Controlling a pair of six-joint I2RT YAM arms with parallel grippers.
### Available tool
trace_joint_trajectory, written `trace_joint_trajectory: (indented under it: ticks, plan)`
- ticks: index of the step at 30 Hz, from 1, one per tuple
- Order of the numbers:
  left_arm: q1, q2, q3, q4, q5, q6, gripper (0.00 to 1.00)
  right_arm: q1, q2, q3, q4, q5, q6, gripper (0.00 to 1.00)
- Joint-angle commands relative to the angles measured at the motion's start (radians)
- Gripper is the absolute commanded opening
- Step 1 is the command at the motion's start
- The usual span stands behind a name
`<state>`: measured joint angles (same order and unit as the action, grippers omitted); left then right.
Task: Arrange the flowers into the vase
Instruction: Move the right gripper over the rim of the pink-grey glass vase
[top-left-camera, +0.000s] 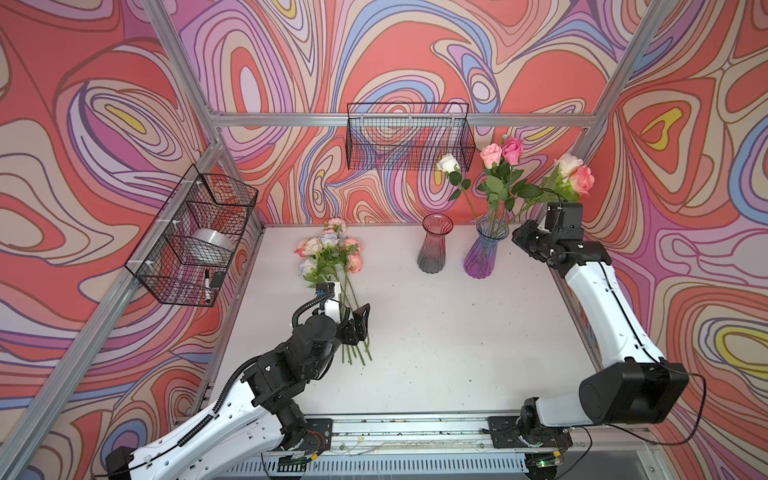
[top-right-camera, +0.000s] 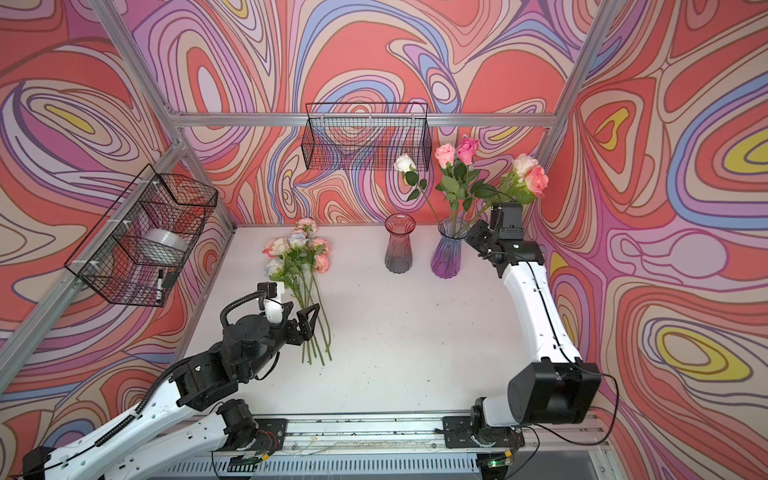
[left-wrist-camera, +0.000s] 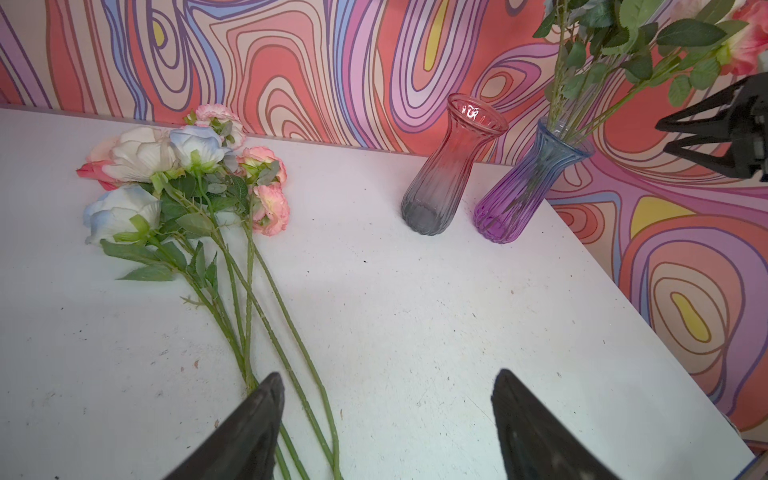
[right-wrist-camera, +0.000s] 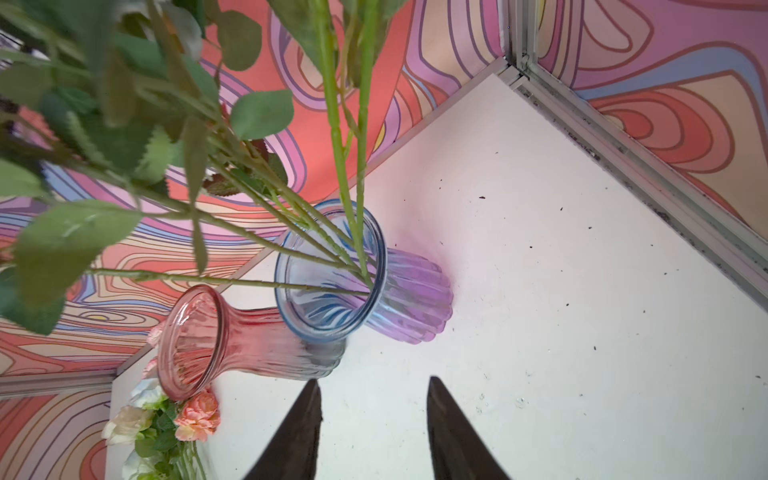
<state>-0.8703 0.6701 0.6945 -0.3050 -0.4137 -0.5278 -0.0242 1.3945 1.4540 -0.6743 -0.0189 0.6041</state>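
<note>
Loose flowers (top-left-camera: 328, 241): a bunch of white, pale-blue and coral-pink blooms lying flat on the counter (top-left-camera: 436, 332), heads toward the back wall, green stems fanned toward the front. Blue-to-purple ribbed glass vase (top-left-camera: 485, 253): upright, holding 5 roses (top-left-camera: 491, 154) that splay outward. Pink-to-grey vase (top-left-camera: 434, 249): upright, just beside it.

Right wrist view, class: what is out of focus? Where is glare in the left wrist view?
Right wrist view: the green leaves nearest the lens are blurred, the blue-to-purple ribbed glass vase sharp. Left wrist view: a glint on the rim of the pink-to-grey glass vase.
</note>
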Motion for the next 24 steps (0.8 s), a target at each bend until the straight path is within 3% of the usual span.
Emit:
trace_joint_trajectory:
  ticks: [1, 5, 9, 14, 24]
  plan:
    - [0.007, -0.030, 0.010, -0.043, -0.027, -0.013, 0.79, 0.065, -0.073, -0.052, 0.040, -0.022, 0.061, 0.42]
    - [0.005, -0.050, 0.000, -0.056, -0.031, -0.028, 0.79, 0.244, -0.065, -0.033, 0.066, 0.046, 0.097, 0.42]
    - [0.005, -0.061, -0.012, -0.053, -0.024, -0.046, 0.79, 0.332, 0.027, -0.012, 0.123, 0.044, 0.139, 0.42]
    - [0.006, -0.075, -0.024, -0.058, -0.027, -0.057, 0.79, 0.349, 0.138, 0.041, 0.185, 0.092, 0.159, 0.46]
    - [0.005, -0.120, -0.061, -0.047, -0.066, -0.077, 0.78, 0.349, 0.370, 0.241, 0.132, 0.132, 0.135, 0.48]
